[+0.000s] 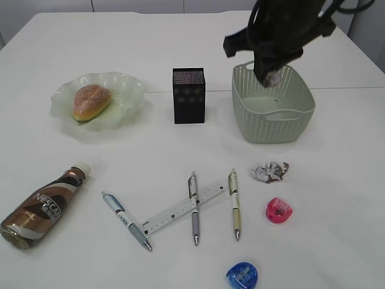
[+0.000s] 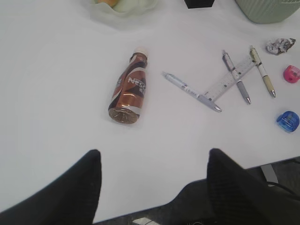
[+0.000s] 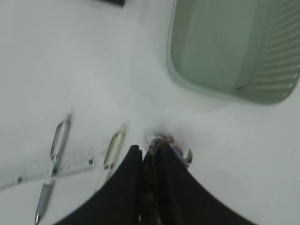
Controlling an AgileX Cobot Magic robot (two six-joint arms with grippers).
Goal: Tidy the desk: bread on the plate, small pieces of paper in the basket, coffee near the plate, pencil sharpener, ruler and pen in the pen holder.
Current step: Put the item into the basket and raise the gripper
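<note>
My right gripper is moving toward the green basket, shut on a crumpled piece of paper; in the right wrist view the wad shows between the fingers. Another crumpled paper lies on the table. The bread sits on the pale green plate. A coffee bottle lies on its side at the front left. Three pens, a ruler, a pink sharpener and a blue sharpener lie in front of the black pen holder. My left gripper stands open above the front table edge.
The basket holds nothing that I can see in the right wrist view. The table's front edge runs just under the left gripper's fingers.
</note>
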